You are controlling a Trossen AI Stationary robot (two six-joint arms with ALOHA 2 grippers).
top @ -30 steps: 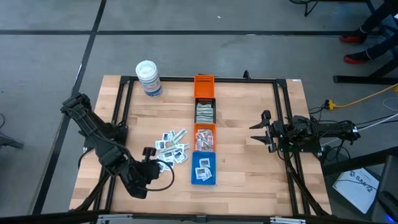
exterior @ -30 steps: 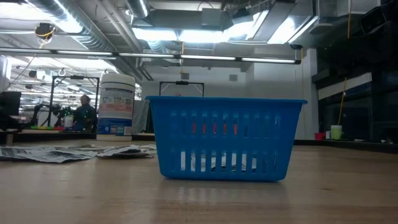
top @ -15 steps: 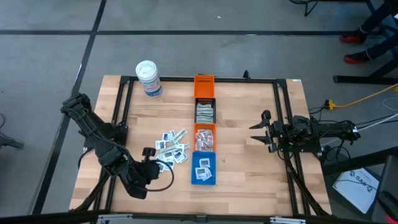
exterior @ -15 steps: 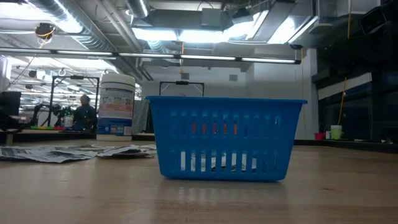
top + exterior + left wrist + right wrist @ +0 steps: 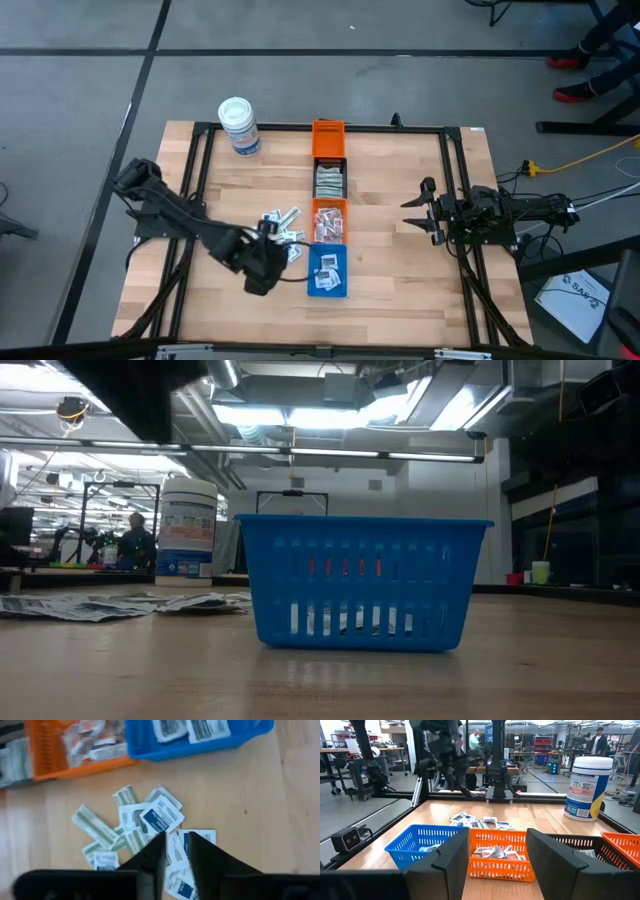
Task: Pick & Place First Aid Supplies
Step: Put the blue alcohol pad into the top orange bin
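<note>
The first aid supplies are a loose pile of small white packets and pale strips (image 5: pixel 283 232) lying flat on the wooden table, left of the bin row; the left wrist view shows them too (image 5: pixel 145 820). My left gripper (image 5: pixel 270 236) hangs over the pile's near side, pointing steeply down. Its fingers (image 5: pixel 176 851) stand a narrow gap apart with nothing between them. My right gripper (image 5: pixel 416 212) waits at the table's right side, level and open (image 5: pixel 497 865), facing the bins.
A row of bins runs down the table's middle: orange (image 5: pixel 328 135), black (image 5: pixel 330 181), orange (image 5: pixel 329 221), and blue (image 5: pixel 327 270) nearest, all but the far orange one with packets inside. A white tub with a blue label (image 5: pixel 239 125) stands at the far left. A black frame rail (image 5: pixel 190 180) borders the table.
My left gripper has swung from the near-left part of the table toward the right and far side, sinking and rolling a little, and now hangs over the pile. Most of the move came in the last half second. The packets lie as before.
</note>
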